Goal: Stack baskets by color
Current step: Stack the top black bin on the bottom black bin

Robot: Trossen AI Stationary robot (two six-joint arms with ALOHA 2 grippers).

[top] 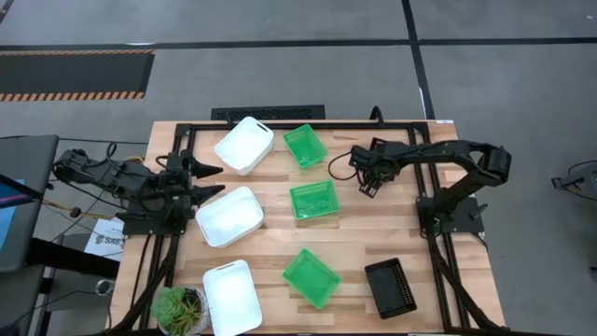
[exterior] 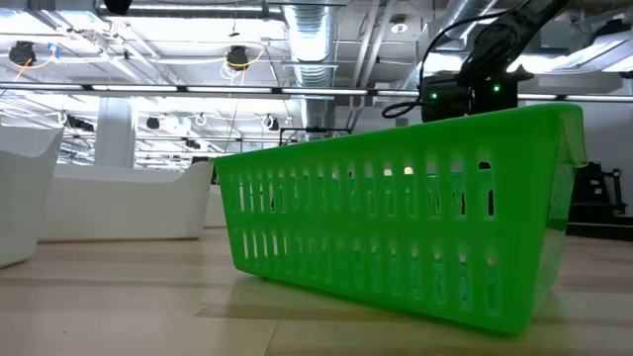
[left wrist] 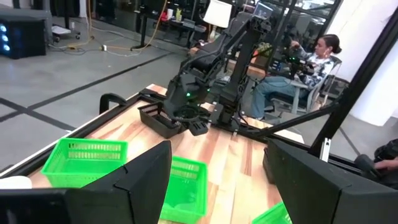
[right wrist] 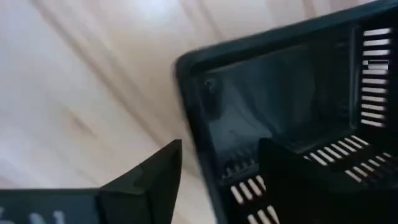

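The black basket (right wrist: pixel 292 93) is being judged light, thin-walled and somewhat springy, its slotted mesh giving the fingers purchase while the smooth rim is likely being left slippery. The long wall near a corner is being taken as the sensible place to hold, one finger inside and one outside. It is being straddled in just that way by the right gripper (right wrist: pixel 221 149), beyond the middle green basket (top: pixel 312 201) on the side towards the right arm's base. The jaws are being closed and are about half open, with bare wood showing between the outer finger and the wall, so no pinch is being made yet. The basket is being rested flat on the table (top: pixel 392 233), though it is being masked by the gripper from above. The other black basket (top: pixel 389 287) is being seen nearer the front edge than the landmark; whether a third is being nested inside it cannot be made out. The left gripper (top: pixel 216 182) is being kept spread and empty on the landmark's opposite side, between two white baskets.
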